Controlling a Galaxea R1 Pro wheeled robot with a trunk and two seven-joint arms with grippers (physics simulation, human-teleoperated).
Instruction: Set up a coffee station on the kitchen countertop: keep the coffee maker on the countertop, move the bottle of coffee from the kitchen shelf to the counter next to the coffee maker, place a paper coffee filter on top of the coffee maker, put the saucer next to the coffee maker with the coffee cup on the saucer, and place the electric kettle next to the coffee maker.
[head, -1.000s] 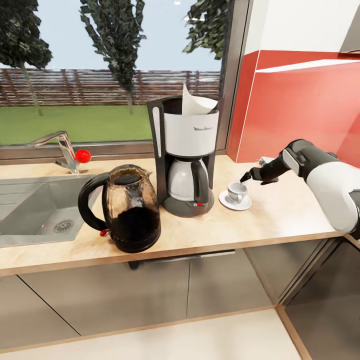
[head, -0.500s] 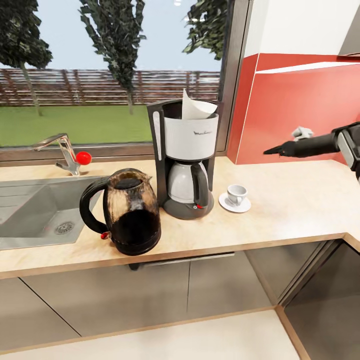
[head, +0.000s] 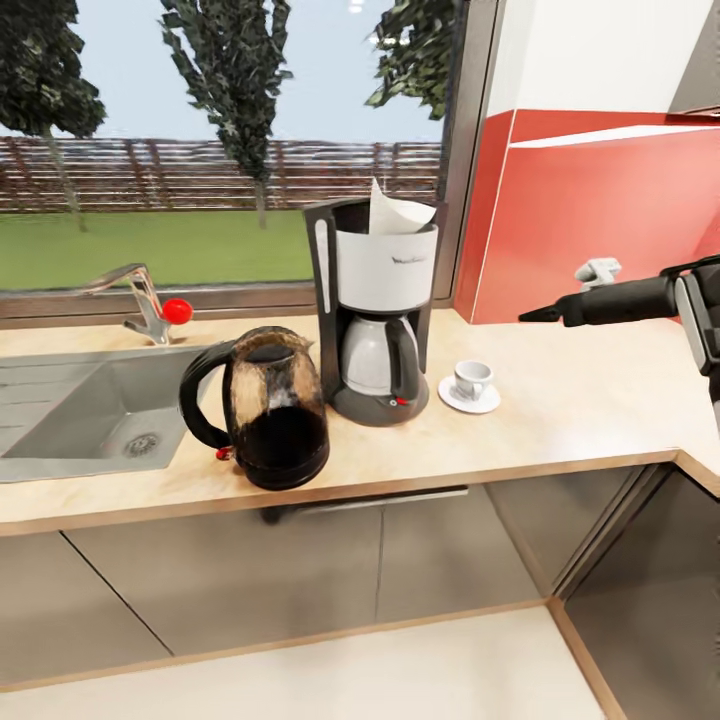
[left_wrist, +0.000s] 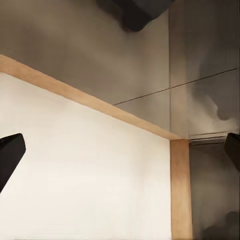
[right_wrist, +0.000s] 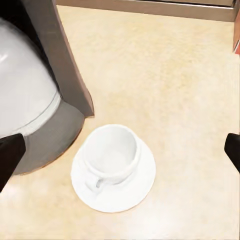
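Head view: we see the coffee maker (head: 378, 310) on the kitchen countertop (head: 560, 420), the paper coffee filter (head: 396, 212) standing in its top.
Electric kettle (head: 268, 408): just beside the machine, toward the sink (head: 70, 410).
Coffee cup (head: 471, 380): on the saucer (head: 470, 396), next to the machine's other side.
Right gripper (head: 530, 315): we hold it in the air above the counter, apart from the cup; its fingers (right_wrist: 10, 155) are spread, nothing between them.
Left gripper (left_wrist: 120, 155): fingers wide apart over pale floor and cabinet fronts.
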